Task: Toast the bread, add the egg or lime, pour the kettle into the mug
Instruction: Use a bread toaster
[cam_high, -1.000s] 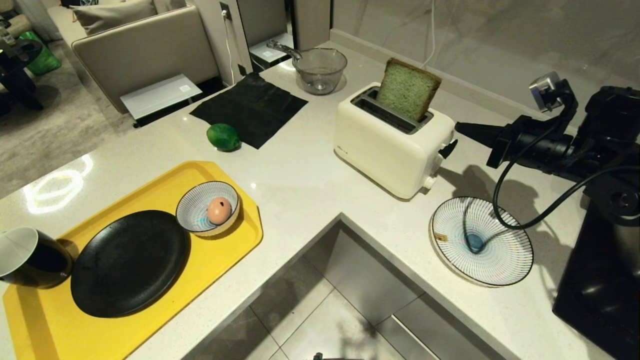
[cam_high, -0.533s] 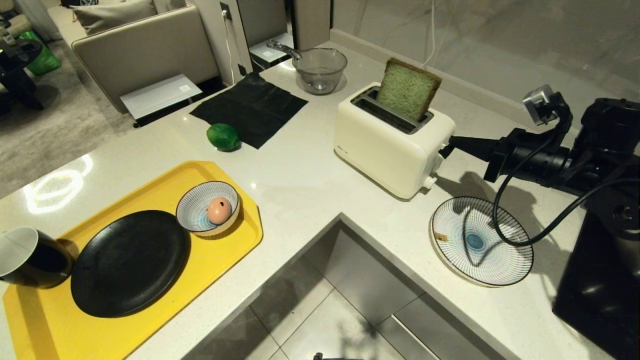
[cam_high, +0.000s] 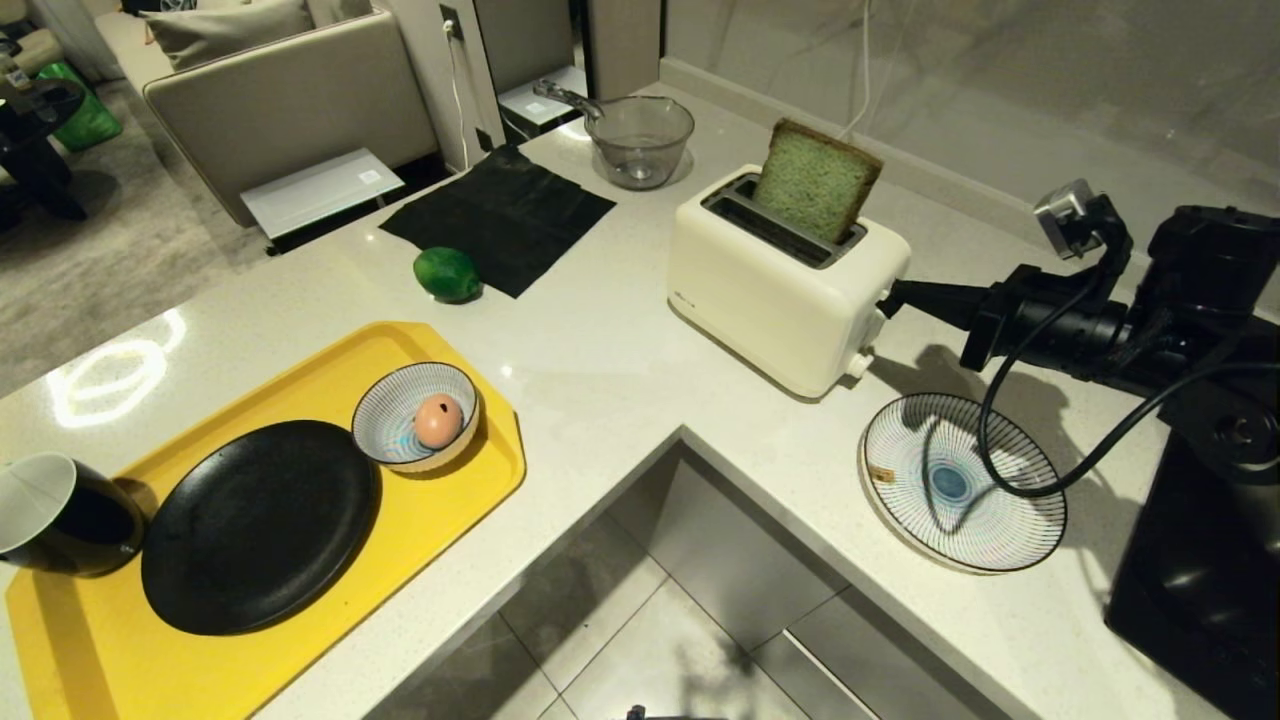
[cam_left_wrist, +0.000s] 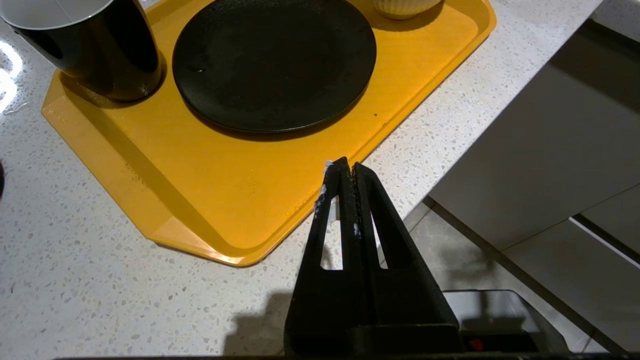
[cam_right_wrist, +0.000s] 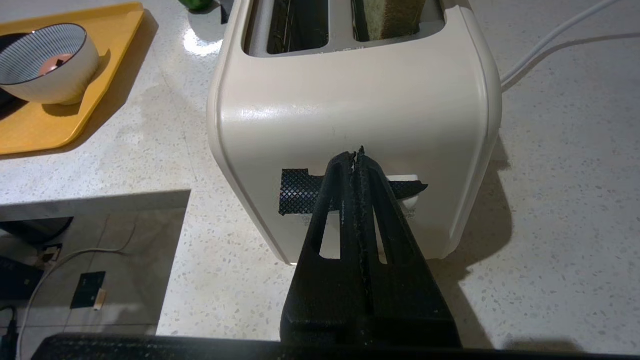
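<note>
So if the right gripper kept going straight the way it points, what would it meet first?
The toaster's end wall, at the black lever. The right gripper, fingers shut, already looks at or almost on it; contact is unclear.

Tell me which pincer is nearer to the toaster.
Right. The right pincer is shut with its tips at the toaster's lever end. The left pincer, also shut, hangs over the edge of the yellow tray, well away from it.
</note>
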